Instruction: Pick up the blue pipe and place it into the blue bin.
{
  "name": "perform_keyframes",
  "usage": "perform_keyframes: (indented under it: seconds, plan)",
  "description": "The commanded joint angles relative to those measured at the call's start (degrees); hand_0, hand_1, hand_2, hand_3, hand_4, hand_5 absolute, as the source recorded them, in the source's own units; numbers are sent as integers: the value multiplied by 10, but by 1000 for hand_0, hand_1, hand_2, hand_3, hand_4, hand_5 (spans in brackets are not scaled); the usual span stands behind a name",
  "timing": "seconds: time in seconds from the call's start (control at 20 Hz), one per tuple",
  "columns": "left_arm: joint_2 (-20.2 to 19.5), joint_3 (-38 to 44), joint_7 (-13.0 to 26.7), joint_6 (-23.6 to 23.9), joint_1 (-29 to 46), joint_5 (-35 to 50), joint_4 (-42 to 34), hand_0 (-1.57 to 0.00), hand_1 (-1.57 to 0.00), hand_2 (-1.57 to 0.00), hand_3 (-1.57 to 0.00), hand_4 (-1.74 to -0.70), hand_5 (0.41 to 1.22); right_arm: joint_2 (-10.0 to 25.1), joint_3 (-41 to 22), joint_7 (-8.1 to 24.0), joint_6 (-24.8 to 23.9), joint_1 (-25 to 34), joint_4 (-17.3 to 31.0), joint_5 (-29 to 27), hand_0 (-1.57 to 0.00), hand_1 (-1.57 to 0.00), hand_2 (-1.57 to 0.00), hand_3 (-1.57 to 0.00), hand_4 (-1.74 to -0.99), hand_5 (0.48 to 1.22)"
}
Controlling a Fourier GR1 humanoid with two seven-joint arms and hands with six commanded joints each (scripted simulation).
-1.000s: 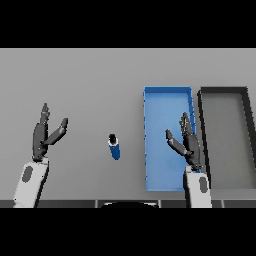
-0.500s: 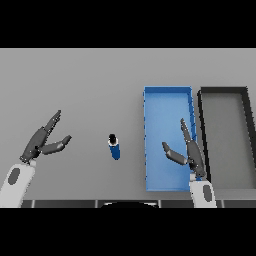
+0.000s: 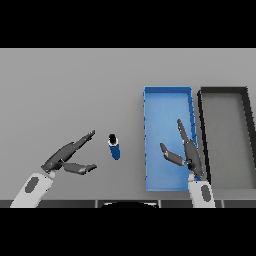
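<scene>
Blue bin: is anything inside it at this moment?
The blue bin shows only its bare blue floor; no object lies in it. The right hand hovers over its lower right part and hides that patch of floor. The blue pipe stands on the table, left of the bin.

The left hand (image 3: 67, 156) has swung in toward the blue pipe (image 3: 115, 147) (fingers straight, not touching).

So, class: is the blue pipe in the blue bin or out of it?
Out. The pipe lies on the grey table, left of the bin, apart from it, and neither hand holds it.
</scene>
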State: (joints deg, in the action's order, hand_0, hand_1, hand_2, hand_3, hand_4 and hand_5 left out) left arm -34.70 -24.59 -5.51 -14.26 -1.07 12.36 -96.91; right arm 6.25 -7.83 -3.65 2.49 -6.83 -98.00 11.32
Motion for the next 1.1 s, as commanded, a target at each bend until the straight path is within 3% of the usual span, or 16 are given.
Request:
perform_keyframes:
  seconds: [0.0,0.15,0.35,0.55,0.75,0.95,1.05]
  plan:
    - [6,-9,9,6,0,-12,0,1,1,1,1,-1176,475,0,1,3,3,-3,-7,-6,1,1,1,1,-1217,615]
    - [34,-28,2,18,-8,-43,16,1,1,1,1,-1186,464,-1,1,6,2,-5,-16,-8,1,1,1,1,-1223,620]
    - [96,-50,26,27,-39,-58,66,1,1,1,1,-1206,468,-5,-3,19,-2,-8,-23,-1,1,1,1,1,-1229,622]
    - [141,-61,20,22,-61,-61,114,1,1,1,1,-1186,469,0,0,12,0,-19,-29,-4,1,1,1,1,-1212,610]
    - [163,-72,7,25,-96,-95,162,1,1,1,1,-1131,462,0,5,13,-2,-16,-24,-7,1,1,1,1,-1201,605]
    - [200,-62,-13,13,-121,-70,196,1,1,-1,1,-1215,533,1,8,17,5,-20,-28,-19,1,1,1,1,-1206,606]
    - [217,-58,-18,19,-124,-63,209,1,-40,-110,-43,-1267,585,3,10,20,-1,-17,-23,-10,1,1,1,1,-1196,603]
